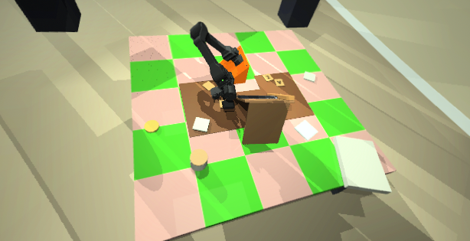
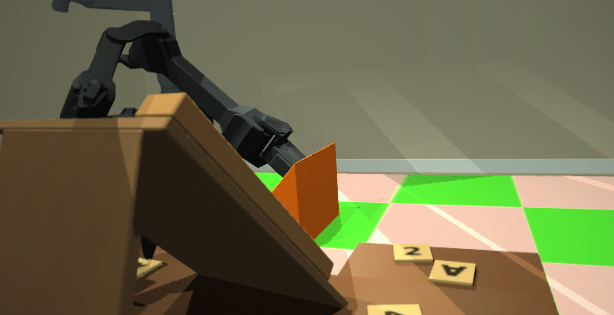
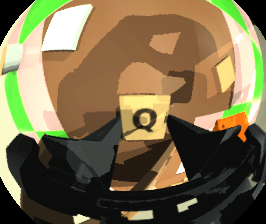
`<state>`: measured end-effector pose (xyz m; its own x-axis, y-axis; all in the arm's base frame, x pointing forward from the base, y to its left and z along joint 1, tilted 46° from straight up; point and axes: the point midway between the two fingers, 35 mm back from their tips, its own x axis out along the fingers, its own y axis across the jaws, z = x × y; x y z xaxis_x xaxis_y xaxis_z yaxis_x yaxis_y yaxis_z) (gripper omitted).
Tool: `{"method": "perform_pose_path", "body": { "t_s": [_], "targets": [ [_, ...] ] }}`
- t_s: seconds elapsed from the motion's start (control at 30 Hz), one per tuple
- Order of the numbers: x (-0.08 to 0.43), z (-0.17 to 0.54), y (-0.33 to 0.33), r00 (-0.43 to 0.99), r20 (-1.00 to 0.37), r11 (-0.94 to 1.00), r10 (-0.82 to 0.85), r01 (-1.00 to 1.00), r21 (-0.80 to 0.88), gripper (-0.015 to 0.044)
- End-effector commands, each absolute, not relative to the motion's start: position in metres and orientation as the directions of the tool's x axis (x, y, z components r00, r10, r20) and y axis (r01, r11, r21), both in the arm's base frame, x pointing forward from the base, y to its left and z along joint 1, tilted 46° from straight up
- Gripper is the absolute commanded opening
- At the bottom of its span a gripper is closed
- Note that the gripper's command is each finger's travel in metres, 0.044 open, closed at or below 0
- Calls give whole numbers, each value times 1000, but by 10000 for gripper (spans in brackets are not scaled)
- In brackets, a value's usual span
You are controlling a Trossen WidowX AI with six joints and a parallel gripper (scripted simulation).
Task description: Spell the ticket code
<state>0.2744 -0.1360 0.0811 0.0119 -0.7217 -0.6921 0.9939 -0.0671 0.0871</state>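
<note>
My gripper point(image 1: 226, 105) point(image 3: 144, 119) is shut on the Q tile, low over the left part of the brown mat point(image 1: 301, 108) point(image 2: 510, 286). The Q tile point(image 3: 156, 131) is upright to the wrist view, a fingertip at each side; whether it touches the mat is unclear. A 2 tile point(image 1: 267, 77) point(image 2: 412, 252) and an A tile point(image 1: 279, 82) point(image 2: 453, 272) lie on the mat's far right. Another tile point(image 2: 395, 310) is cut off at the lower edge of the exterior view. One tile point(image 1: 208, 86) point(image 3: 225, 74) lies behind the gripper. The sloped board point(image 1: 266, 123) point(image 2: 70, 194) shows its back; its rail letters and the ticket's code are not readable.
An orange block point(image 1: 241, 72) point(image 2: 317, 191) stands behind the board. White pieces lie at the mat's front left point(image 1: 200, 124), right of the board point(image 1: 306, 130) and far right point(image 1: 309, 76). A round-topped cylinder point(image 1: 199, 159), a yellow disc point(image 1: 151, 125) and a large white box point(image 1: 361, 164) are farther out.
</note>
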Motion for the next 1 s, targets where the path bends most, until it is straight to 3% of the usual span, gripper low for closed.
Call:
{"method": "perform_pose_path", "body": {
  "t_s": [0.0,0.17,0.4,0.87,0.97],
  "targets": [
    [275,84,-134,14,-690,-70,-724,993,94,0],
    [277,85,-134,31,-694,-43,-720,995,88,0],
    [292,105,-129,159,-692,126,-704,987,99,0],
    [297,135,-96,336,-688,196,-643,941,277,0],
    [298,137,-95,360,-682,258,-637,933,252,0]
  ]
}}
